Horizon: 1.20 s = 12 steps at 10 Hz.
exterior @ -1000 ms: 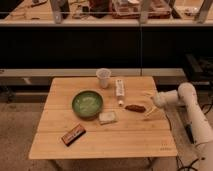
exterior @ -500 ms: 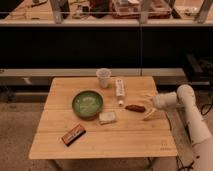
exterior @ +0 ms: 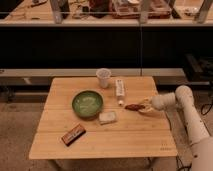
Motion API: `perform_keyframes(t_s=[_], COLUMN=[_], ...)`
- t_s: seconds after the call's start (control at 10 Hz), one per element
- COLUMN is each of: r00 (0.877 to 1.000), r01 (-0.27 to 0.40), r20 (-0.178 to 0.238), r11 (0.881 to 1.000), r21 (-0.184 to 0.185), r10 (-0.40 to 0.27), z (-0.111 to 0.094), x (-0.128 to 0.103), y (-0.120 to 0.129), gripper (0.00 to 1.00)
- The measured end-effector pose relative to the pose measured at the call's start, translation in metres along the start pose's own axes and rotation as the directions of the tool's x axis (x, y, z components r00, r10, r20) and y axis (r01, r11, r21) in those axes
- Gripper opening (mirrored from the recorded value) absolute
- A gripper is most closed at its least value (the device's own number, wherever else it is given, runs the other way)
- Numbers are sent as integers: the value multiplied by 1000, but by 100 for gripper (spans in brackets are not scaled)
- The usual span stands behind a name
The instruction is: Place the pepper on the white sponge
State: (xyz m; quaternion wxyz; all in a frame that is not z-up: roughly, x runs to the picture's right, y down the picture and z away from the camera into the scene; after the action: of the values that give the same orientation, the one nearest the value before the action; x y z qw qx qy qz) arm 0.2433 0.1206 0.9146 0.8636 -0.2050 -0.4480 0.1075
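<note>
Table (exterior: 105,146): light wooden planks, standing on a speckled floor.
Green bowl (exterior: 87,103): upright, left of the table's centre.
Cup (exterior: 103,77): pale, upright near the far edge, behind and to the right of the bowl.
White bottle (exterior: 120,88): narrow, lying just right of the cup.
Brown bar (exterior: 73,134): flat, orange-edged, angled near the front left.
Counter (exterior: 75,22): cluttered, behind the table.
</note>
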Motion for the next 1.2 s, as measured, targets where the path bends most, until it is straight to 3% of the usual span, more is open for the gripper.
perform_keyframes(t_s=[0.5,0.6,0.9,1.0,1.2], r00=[1000,1000,1000,1000,998], r01=[-1,-2,5,12,45], r20=[-25,-28,-25,-12,56], r11=[1000,1000,1000,1000,998], r21=[-18,-19,-22,-25,-39], r10=[1,1,-5,-12,-43], z=[2,2,6,8,9], x=[6,6,0,-7,-38], y=[3,1,-2,-3,-2], gripper=[44,39,10,2,1])
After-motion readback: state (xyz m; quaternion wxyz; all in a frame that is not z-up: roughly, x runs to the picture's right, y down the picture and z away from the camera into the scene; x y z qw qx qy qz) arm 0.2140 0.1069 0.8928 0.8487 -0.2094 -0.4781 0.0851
